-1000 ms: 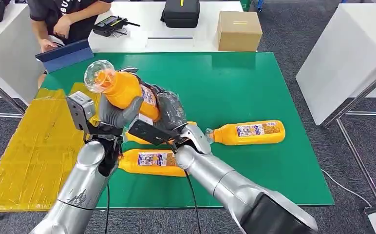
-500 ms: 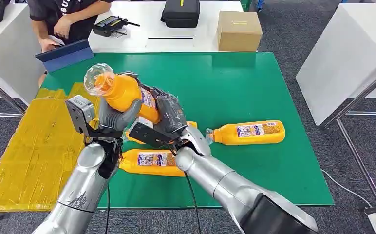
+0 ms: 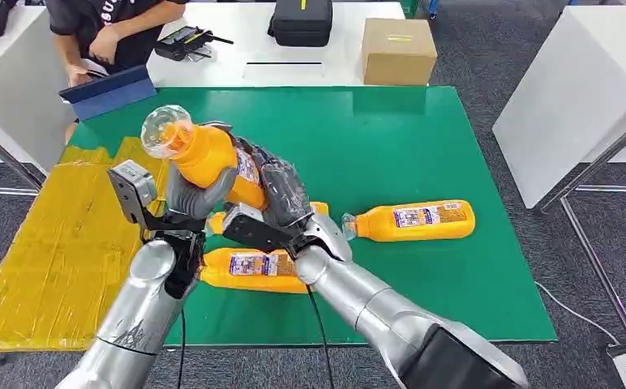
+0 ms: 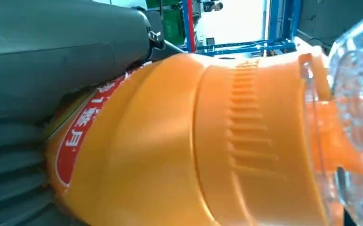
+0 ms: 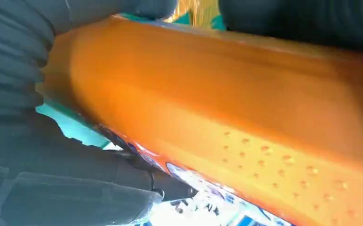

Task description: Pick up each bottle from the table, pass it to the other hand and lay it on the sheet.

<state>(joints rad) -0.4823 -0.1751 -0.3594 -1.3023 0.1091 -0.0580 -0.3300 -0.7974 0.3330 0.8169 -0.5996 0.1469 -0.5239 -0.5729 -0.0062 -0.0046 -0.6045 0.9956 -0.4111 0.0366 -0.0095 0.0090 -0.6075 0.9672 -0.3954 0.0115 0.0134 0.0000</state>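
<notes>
The crinkled yellow plastic sheet (image 3: 58,243) lies on the left part of the green worktop (image 3: 423,146). Above the worktop's left part, my left robot hand (image 3: 192,193) and my right robot hand (image 3: 281,193) both grip the orange plastic bottle with a clear cap (image 3: 212,154). It looks smooth, perhaps slippery; I would hold its body's middle.

Orange bottles (image 3: 413,220), green table (image 3: 407,138), seemingly crinkled yellow sheet (image 3: 58,243).

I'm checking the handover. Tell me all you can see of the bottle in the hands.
The held bottle is orange plastic with a clear cap and a red, white and blue label. It is tilted, cap up toward the robot's left, above the green table. The left hand and right hand both grip it.
</notes>
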